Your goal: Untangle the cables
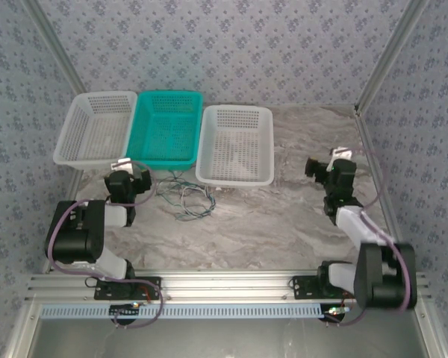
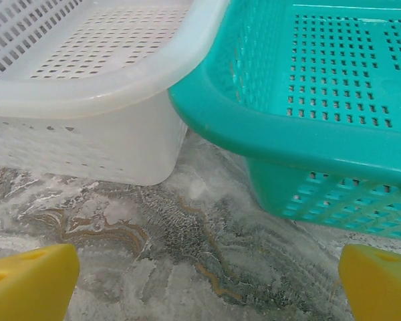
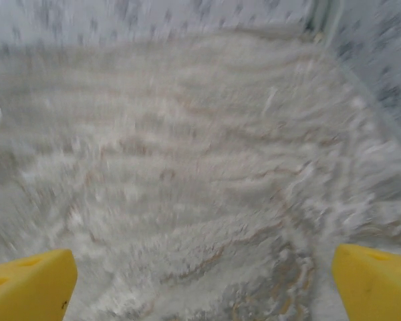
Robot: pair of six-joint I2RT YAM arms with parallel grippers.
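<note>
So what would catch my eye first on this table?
The bright teal basket at the far side stands out, with the left white basket and the right white basket beside it. Just in front of it, a small tangle of thin cables lies on the marbled table.

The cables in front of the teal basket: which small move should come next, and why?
Probably the left gripper, open, should swing to its right and lower over the cables. It faces the gap between the left white basket and the teal basket; the tangle lies beside it, far from the right gripper.
</note>
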